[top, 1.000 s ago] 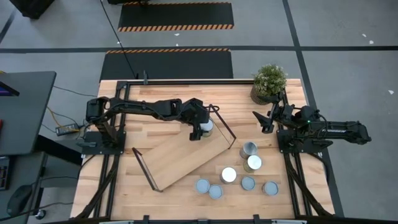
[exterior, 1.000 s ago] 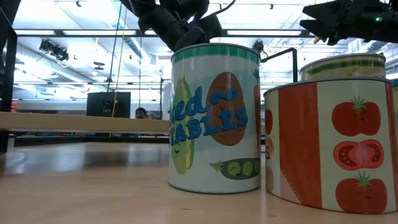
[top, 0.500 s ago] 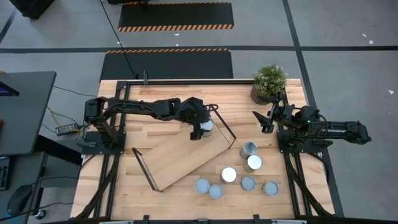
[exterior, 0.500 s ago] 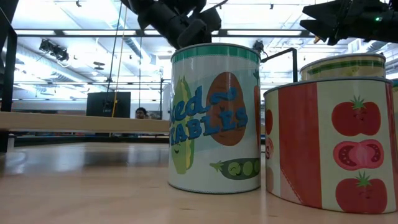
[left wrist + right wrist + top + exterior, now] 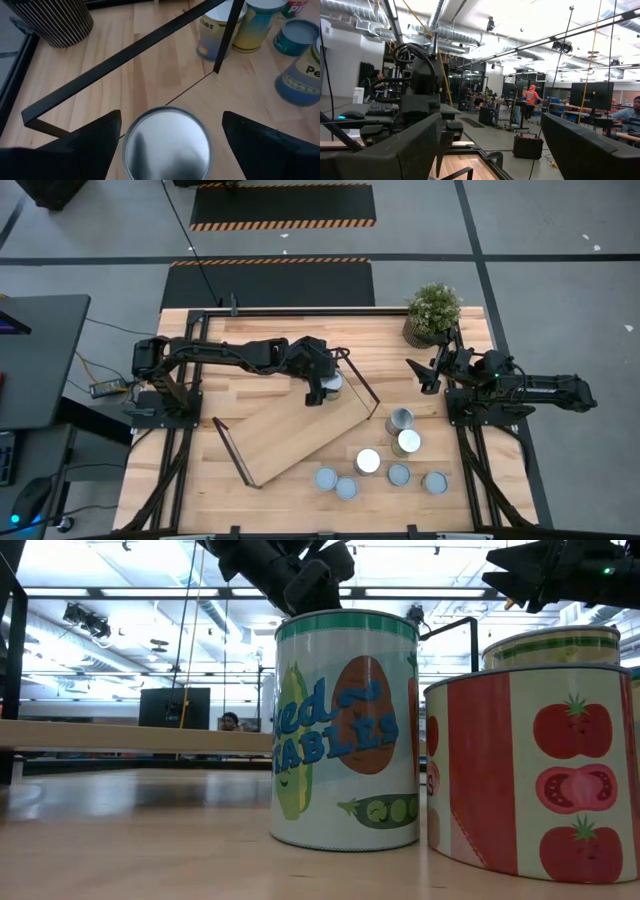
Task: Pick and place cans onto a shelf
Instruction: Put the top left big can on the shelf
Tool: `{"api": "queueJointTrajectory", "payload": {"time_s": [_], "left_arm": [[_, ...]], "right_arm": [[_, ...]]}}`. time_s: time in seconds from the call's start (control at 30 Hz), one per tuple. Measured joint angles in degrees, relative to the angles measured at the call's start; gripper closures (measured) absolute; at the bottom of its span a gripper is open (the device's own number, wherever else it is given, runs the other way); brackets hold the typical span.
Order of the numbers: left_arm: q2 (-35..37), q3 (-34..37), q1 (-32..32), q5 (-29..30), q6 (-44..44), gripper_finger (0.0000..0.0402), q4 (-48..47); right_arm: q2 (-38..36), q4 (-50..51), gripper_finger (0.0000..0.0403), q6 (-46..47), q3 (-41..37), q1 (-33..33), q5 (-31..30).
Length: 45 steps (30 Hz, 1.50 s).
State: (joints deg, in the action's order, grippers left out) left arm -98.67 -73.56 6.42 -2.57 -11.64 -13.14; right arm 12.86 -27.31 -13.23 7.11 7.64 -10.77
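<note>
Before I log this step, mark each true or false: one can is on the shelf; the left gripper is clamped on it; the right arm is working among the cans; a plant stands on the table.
One can is on the shelf: true.
The left gripper is clamped on it: false, its fingers stand open on either side.
The right gripper works among the cans: false, it waits near the plant.
A plant stands on the table: true.
</note>
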Motion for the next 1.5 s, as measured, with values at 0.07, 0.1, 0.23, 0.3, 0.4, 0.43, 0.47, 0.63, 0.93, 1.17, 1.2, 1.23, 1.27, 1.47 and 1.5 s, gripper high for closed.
{"api": "queueJointTrajectory", "payload": {"time_s": [0.07, 0.1, 0.23, 0.3, 0.4, 0.43, 0.47, 0.63, 0.93, 1.17, 1.2, 1.23, 1.27, 1.47, 1.5], "left_arm": [[0.0, 0.0, 0.0, 0.0, 0.0, 0.0049, 0.4], [0.2, 0.0, 0.0, 0.0, 0.0, 0.0049, 0.5], [0.9, 0.0, 0.0, -0.1, 0.7, 0.0049, 0.8], [1.2, 0.0, 0.0, -0.9, 2.6, 0.0049, 0.4], [2.8, 0.0, -0.2, -4.0, 7.7, 0.0049, -0.4], [3.6, 0.0, -0.5, -5.4, 9.0, 0.0049, -0.4], [4.3, 0.0, -1.1, -6.0, 9.7, 0.0049, -0.6], [5.8, 0.0, -8.4, 1.1, 8.2, 0.0055, 0.2], [3.7, 0.0, -17.6, 13.7, 19.0, 0.0079, 0.9], [3.7, 0.0, -19.0, 17.6, 23.2, 0.0108, -6.4], [3.7, 0.0, -19.2, 18.1, 23.1, 0.0111, -8.8], [3.7, 0.0, -19.3, 18.4, 23.0, 0.0114, -11.0], [3.7, 0.0, -19.4, 18.4, 23.1, 0.0116, -13.2], [3.1, 0.0, -18.1, 16.0, 23.5, 0.0130, -15.2], [2.6, 0.0, -17.9, 14.5, 23.5, 0.0132, -14.0]], "right_arm": [[0.0, 0.0, 0.0054, 0.0, 0.0, 0.0, 0.0], [0.0, 0.0, 0.0054, 0.0, 0.0, 0.0, 0.0], [0.0, 0.0, 0.0054, 0.0, 0.0, 0.0, 0.0], [0.0, 0.0, 0.0054, 0.0, 0.0, 0.0, 0.0], [0.0, 0.3, 0.0054, 0.0, 0.0, 0.0, 0.0], [0.0, 0.4, 0.0054, 0.0, 0.0, 0.0, 0.1], [0.0, 0.5, 0.0054, -0.2, 0.0, 0.0, 0.3], [0.0, 0.1, 0.0054, -0.4, 0.0, 0.0, 1.6], [4.1, 6.2, 0.0054, 1.3, 4.1, -0.1, 6.0], [10.0, 1.0, 0.0054, 1.5, 4.3, -0.1, 5.9], [10.6, 0.3, 0.0054, 1.5, 4.3, -0.1, 5.8], [11.1, -0.4, 0.0054, 1.4, 4.3, -0.1, 5.8], [11.6, -1.0, 0.0054, 1.2, 4.3, -0.1, 5.8], [13.2, -3.1, 0.0054, 0.2, 4.3, -0.1, 5.8], [13.4, -3.2, 0.0054, 0.1, 4.3, -0.1, 5.8]]}}
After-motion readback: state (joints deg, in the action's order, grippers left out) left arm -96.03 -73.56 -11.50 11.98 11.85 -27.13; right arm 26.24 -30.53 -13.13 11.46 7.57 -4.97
